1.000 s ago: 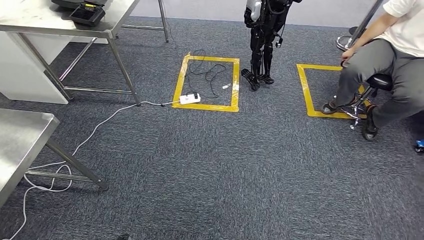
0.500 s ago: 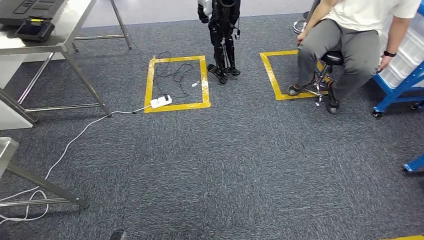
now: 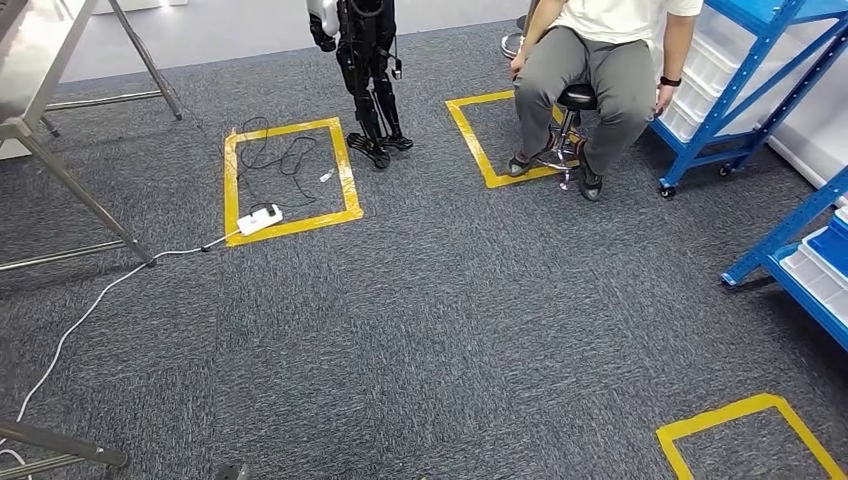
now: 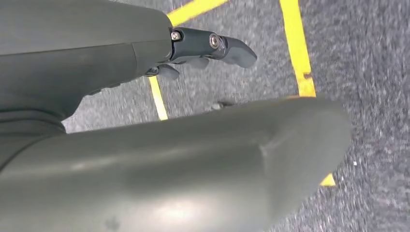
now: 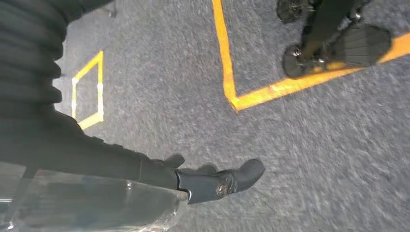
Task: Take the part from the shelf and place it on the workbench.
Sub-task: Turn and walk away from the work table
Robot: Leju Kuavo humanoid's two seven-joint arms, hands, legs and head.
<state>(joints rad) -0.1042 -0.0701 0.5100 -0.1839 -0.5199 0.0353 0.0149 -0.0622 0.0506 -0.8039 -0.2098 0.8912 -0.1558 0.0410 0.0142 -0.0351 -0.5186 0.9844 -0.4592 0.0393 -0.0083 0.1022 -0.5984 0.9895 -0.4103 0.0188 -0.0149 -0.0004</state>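
Blue shelving (image 3: 775, 60) with white bins (image 3: 700, 70) stands at the far right, and a nearer blue rack (image 3: 790, 225) holds another bin (image 3: 822, 272). I cannot make out a part in any bin. A steel workbench (image 3: 35, 60) shows at the upper left edge. My left hand (image 4: 145, 58) hangs over the carpet with its fingers (image 4: 227, 46) stretched out and nothing in them. My right hand (image 5: 193, 181) also hangs above the carpet, its fingers (image 5: 244, 174) extended and holding nothing.
A person (image 3: 600, 50) sits on a stool (image 3: 572, 100) beside the far shelving. A small black robot (image 3: 365, 60) stands by a yellow tape square (image 3: 345, 180) holding a power strip (image 3: 258, 218) and cables. Another tape square (image 3: 740, 415) lies at the near right.
The camera has swung to the right: the tables slid off to the left, and the blue shelving and a near tape square came into the picture.
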